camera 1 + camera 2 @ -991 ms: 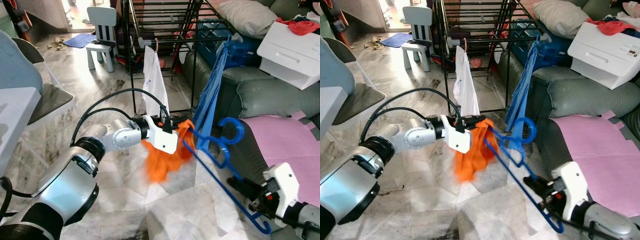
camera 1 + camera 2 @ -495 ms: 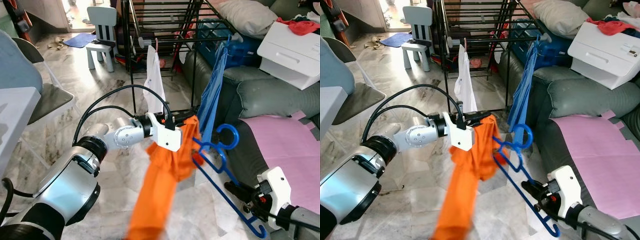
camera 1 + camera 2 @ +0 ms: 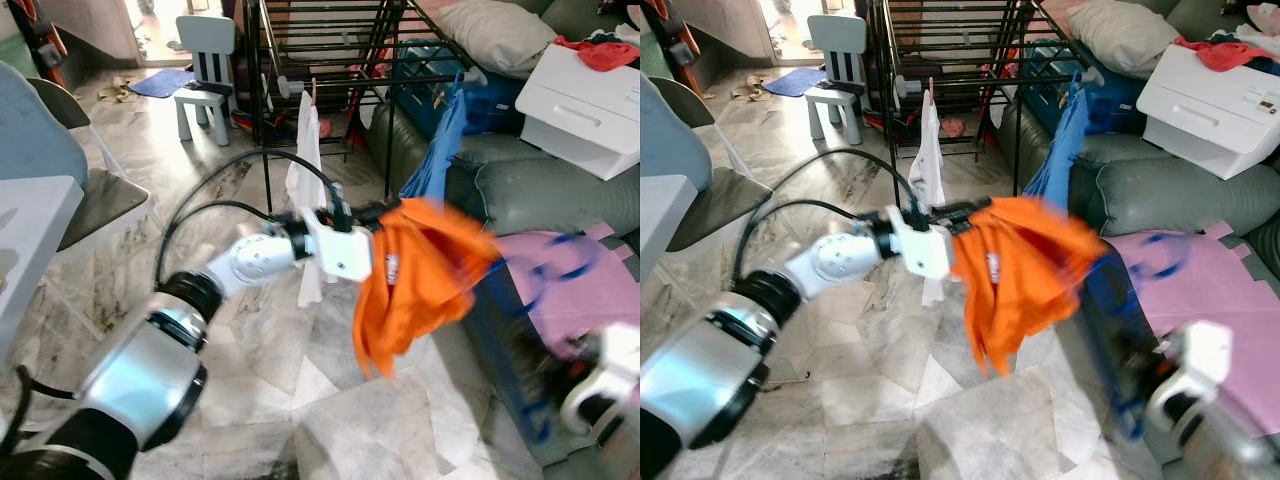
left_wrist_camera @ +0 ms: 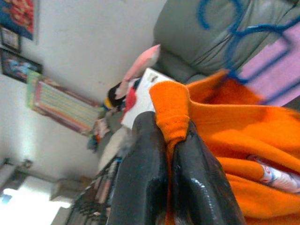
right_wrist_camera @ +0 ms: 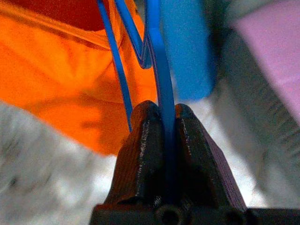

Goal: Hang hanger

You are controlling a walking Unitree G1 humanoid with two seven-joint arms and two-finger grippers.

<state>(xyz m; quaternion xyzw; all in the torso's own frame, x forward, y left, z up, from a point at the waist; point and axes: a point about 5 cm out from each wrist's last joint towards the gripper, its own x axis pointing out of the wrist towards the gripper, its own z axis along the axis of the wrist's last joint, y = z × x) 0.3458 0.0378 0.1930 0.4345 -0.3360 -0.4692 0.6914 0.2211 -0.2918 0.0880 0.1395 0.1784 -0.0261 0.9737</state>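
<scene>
My left gripper is stretched out in front of me at mid height, shut on a fold of the orange shirt. The left wrist view shows its black fingers pinching the orange cloth. The shirt billows to the right, toward the blue hanger, which is motion-blurred above the sofa. My right gripper is shut on the hanger's thin blue rod, with the orange shirt just beyond it. The right wrist is a white blur at the lower right.
A black drying rack stands behind, with a white garment and a blue garment hanging on it. On the right is a grey sofa with a pink cloth and a white box. A child's chair stands far left.
The orange shirt, hanging long half a second ago, has swung up and right toward the hanger. My right arm with the hanger has moved fast to the right and is blurred.
</scene>
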